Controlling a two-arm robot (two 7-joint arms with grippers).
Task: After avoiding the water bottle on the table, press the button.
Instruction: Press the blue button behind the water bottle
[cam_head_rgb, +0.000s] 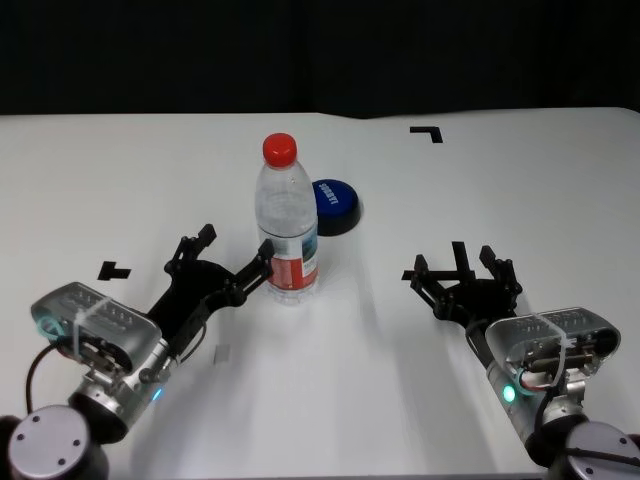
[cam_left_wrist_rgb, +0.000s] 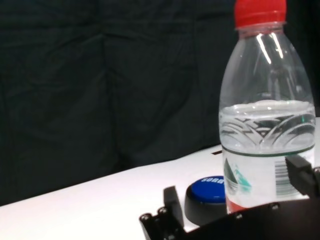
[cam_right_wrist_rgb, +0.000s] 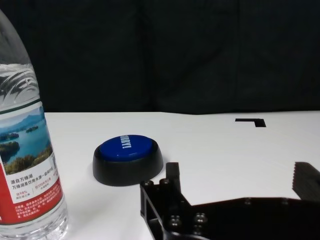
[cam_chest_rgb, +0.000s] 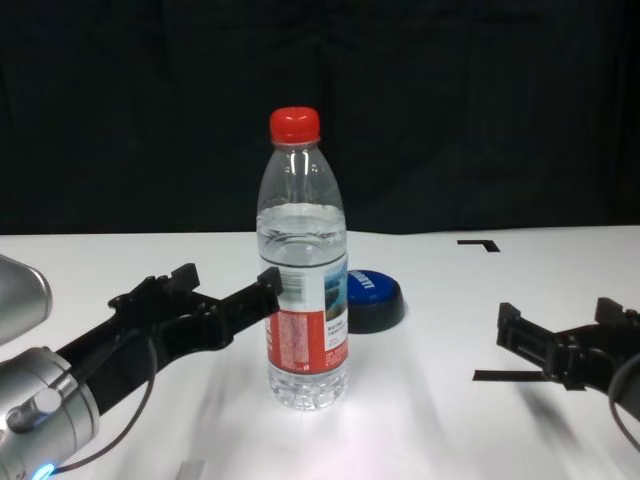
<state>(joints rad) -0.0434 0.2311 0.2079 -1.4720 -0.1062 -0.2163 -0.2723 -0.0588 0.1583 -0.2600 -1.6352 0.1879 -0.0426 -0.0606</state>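
Button (cam_head_rgb: 335, 205) — low blue dome on a black base, resting on the white counter (cam_head_rgb: 520, 180) toward the far side, just behind and to the right of the water bottle (cam_head_rgb: 286, 222).

Water bottle — upright, red cap, long axis vertical, partly filled; it stood between the left tool and the button, and in the chest view it overlapped the button's left edge.

Left tool (cam_head_rgb: 232, 256) — fingers spread open, holding nothing. One fingertip lay just beside the bottle's label; whether it touched could not be told. From this tool the button lay straight beyond the bottle, so a direct reach would likely have tipped the bottle.

Right tool (cam_head_rgb: 462, 266) — fingers spread open, empty, low over the counter and well apart from the bottle. From it the button lay forward and to the left with bare counter between; its wrist view showed the button unobstructed and the bottle off to one side. Judged the better-placed arm for the press.

Other items — black tape marks: one corner mark (cam_head_rgb: 428, 132) far right, one mark (cam_head_rgb: 114, 270) near the left arm.
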